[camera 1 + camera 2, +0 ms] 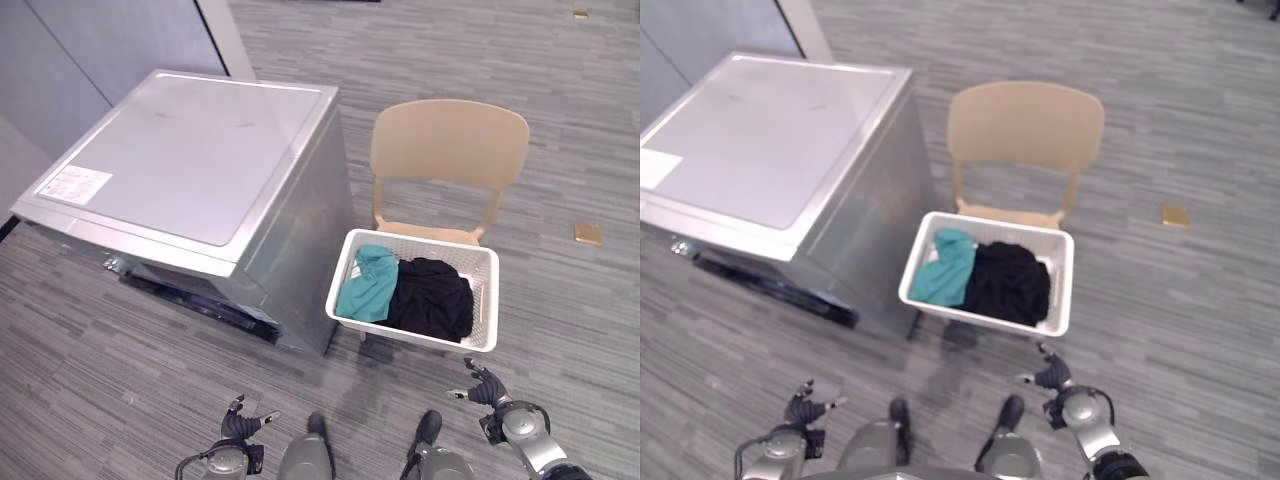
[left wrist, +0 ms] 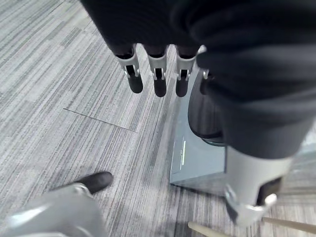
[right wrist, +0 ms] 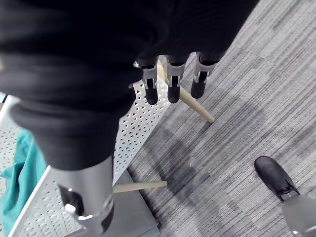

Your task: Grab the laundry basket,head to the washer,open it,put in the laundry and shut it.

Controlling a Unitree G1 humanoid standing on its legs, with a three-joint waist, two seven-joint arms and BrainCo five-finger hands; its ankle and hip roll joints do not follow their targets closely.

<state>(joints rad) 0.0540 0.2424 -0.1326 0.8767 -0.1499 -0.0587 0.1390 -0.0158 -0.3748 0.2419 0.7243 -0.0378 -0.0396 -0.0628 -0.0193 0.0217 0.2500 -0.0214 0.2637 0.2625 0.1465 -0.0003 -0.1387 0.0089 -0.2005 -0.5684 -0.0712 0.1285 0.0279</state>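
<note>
Basket (image 1: 418, 288) sits crosswise on the chair (image 1: 447, 150), washer (image 1: 190, 170) beside; my left hand (image 1: 240, 424) and right hand (image 1: 484, 388) hang released.

- Both eye views look steeply down from the robot's head, from well above, and share the washer (image 1: 200, 170), the laundry basket (image 1: 480, 262) on the chair (image 1: 448, 140) and the carpet floor (image 1: 560, 110).
- The left wrist view looks along the left hand (image 2: 157, 74) at the floor and the washer's front, from close.
- The right wrist view looks along the right hand (image 3: 170, 79) from just beside the basket's perforated wall and the chair's legs.
</note>
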